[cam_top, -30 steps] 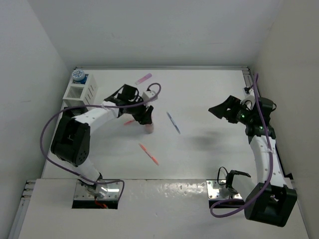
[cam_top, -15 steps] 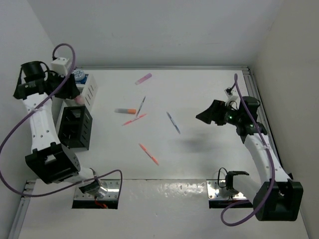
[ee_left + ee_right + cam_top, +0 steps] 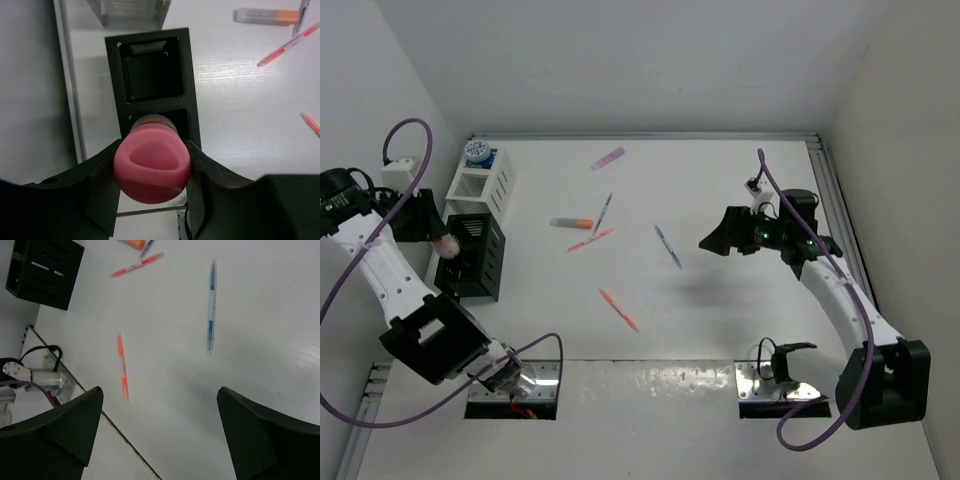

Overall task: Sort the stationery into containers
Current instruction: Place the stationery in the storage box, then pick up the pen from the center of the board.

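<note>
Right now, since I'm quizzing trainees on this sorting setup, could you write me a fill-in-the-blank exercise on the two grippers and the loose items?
1. The left gripper grips a pink-capped beige bottle over the ___ slatted organiser box.
2. On the right gripper, the jaws stand ___, with nothing between them.
3. The loose grey marker has an ___ cap.
Missing words: black; open; orange.
</note>
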`<state>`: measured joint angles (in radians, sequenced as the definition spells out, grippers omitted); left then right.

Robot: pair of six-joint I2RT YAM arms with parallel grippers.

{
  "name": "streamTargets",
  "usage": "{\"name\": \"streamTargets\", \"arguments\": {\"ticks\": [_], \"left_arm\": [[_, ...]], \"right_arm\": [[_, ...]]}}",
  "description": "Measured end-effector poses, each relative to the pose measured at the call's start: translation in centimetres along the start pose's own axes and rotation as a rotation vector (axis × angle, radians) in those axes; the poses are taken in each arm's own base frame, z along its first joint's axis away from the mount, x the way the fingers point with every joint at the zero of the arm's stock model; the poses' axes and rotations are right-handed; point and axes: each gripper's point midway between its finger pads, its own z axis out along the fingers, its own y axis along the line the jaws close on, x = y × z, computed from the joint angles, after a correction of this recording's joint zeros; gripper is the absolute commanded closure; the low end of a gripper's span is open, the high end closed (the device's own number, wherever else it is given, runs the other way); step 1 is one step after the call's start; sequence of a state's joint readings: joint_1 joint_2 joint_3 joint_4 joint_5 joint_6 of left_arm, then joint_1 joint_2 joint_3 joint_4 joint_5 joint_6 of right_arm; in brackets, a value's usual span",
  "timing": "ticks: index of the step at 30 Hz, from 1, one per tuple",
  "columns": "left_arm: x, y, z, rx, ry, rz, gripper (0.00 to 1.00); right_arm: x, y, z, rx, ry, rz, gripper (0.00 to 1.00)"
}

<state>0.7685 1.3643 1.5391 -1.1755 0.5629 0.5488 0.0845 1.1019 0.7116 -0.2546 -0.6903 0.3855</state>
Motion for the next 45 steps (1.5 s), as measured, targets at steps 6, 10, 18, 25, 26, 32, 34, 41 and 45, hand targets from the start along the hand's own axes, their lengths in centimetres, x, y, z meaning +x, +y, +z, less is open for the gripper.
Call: {"name": "streamTargets", "arguments": {"ticks": [6,10,18,25,26,32,34,41,45], "left_arm": [[3.4,-1.1,1.4,0.034,0.051,-0.027,1.0],[4.3,-1.1,2.3,0.033,0.047,-0.022,1.0],[5.2,-1.0,3.9,0.035,0.05,-0.003,0.81],[4.8,-0.6,4.1,0.026,0.033,0.02,0.32],[4.7,-0.6,4.1,0.028,0.03,0.027,0.29],[4.1,-0.5,4.5,0.062,0.036,0.026,0.23],[3.2,-0.1,4.4,0.066,0.025,0.037,0.23],[-2.1,-0.6,1.9,0.093,-0.108,0.121,0.22],[-3.1,-2.0,1.1,0.15,-0.145,0.148,0.2]], "right_arm": [[-0.9,0.7,0.5,-0.015,0.029,-0.043,0.07],[-0.8,1.0,0.6,-0.023,0.039,-0.061,0.06],[-0.3,0.9,0.6,-0.019,0.056,-0.094,0.08],[1.2,0.6,2.3,-0.009,0.123,-0.177,0.17],[1.6,0.6,2.8,-0.008,0.142,-0.195,0.17],[-0.3,1.8,6.8,-0.021,0.198,-0.32,0.23],[-2.0,2.5,8.4,-0.03,0.181,-0.367,0.25],[-6.7,6.3,16.7,-0.107,0.121,-0.563,0.3],[-7.3,7.9,23.1,-0.169,0.106,-0.653,0.35]]}}
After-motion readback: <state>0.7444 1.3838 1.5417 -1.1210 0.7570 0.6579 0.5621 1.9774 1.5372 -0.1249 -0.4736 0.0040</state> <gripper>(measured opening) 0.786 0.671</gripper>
